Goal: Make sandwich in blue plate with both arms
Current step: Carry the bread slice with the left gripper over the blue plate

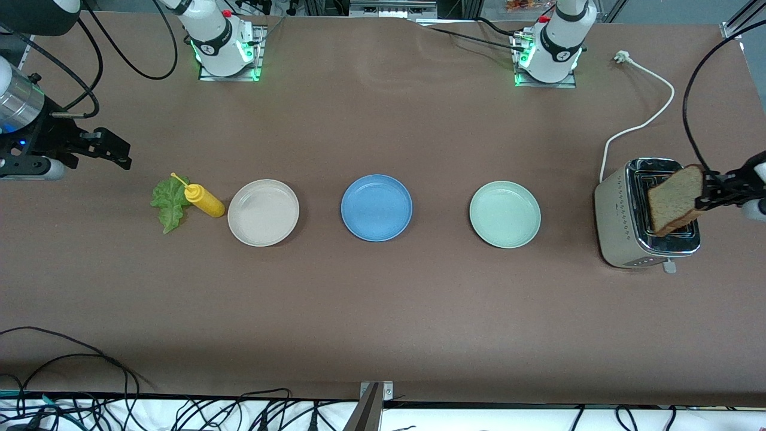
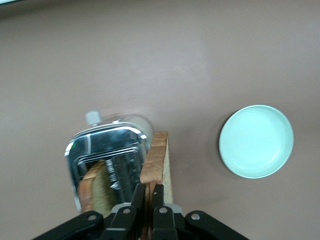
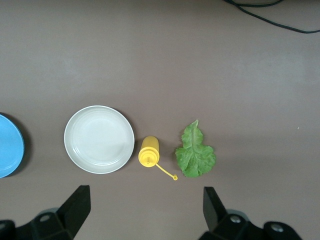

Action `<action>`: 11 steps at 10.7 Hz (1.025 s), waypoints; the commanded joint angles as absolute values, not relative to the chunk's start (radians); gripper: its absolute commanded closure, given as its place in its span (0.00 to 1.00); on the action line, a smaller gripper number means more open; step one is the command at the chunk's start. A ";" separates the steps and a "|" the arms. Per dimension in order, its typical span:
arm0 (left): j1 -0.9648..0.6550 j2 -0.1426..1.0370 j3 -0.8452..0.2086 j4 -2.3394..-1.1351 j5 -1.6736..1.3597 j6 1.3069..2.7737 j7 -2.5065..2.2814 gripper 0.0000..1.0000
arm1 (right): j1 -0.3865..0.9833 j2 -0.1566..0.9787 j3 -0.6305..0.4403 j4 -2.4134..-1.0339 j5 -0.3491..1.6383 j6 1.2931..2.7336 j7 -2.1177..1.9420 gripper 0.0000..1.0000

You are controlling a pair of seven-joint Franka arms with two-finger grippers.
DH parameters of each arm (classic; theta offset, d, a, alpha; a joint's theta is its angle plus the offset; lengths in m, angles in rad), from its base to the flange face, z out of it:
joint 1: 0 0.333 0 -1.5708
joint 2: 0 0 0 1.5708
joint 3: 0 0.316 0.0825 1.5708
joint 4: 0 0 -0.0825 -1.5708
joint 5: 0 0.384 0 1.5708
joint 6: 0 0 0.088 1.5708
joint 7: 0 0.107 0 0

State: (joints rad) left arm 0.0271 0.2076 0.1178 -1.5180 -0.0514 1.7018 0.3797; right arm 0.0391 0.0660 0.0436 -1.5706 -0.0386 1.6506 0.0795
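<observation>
Nearest the front camera: the silver toaster (image 1: pixel 622 230), at the left arm's end of the table. A second slice of toast (image 2: pixel 97 192) sits down in one of its slots, seen from the left wrist.

Over the toaster, the left gripper (image 1: pixel 705 193) is pressed together on a slice of brown toast (image 1: pixel 674 200), pinching its upper edge; the slice hangs tilted, clear of the slot. In the left wrist view the fingers (image 2: pixel 136 200) clamp both faces of that slice (image 2: pixel 157 165).

Middle of the table, a row of three plates, roughly level with each other. The blue plate (image 1: pixel 376 208) is the centre one and bare. Beige-white plate (image 1: pixel 263 212) at its 9 o'clock in the front view, pale green plate (image 1: pixel 505 214) at its 3 o'clock.

Yellow squeeze bottle (image 1: pixel 204 201) stands upright just beside the beige-white plate, toward the right arm's end. Its nozzle tip points toward a green lettuce leaf (image 1: pixel 169 202), flat on the table.

The right gripper (image 1: pixel 114 152) hangs above the table at the right arm's end, at about 11 o'clock from the lettuce, jaws spread wide, nothing between them. The arm waits.

A white power cord (image 1: pixel 643 123) runs from the toaster toward the left arm's base.
</observation>
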 commanded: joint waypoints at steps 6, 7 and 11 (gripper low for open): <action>-0.005 0.310 -0.191 -1.493 -0.062 1.687 0.025 1.00 | 0.032 0.077 0.034 -1.543 -0.003 1.620 0.063 0.00; -0.006 0.333 -0.246 -1.476 -0.052 1.687 -0.021 1.00 | 0.031 0.078 0.026 -1.543 -0.003 1.618 0.063 0.00; -0.014 0.408 -0.435 -1.421 -0.054 1.692 -0.320 1.00 | 0.031 0.078 0.025 -1.543 -0.003 1.620 0.061 0.00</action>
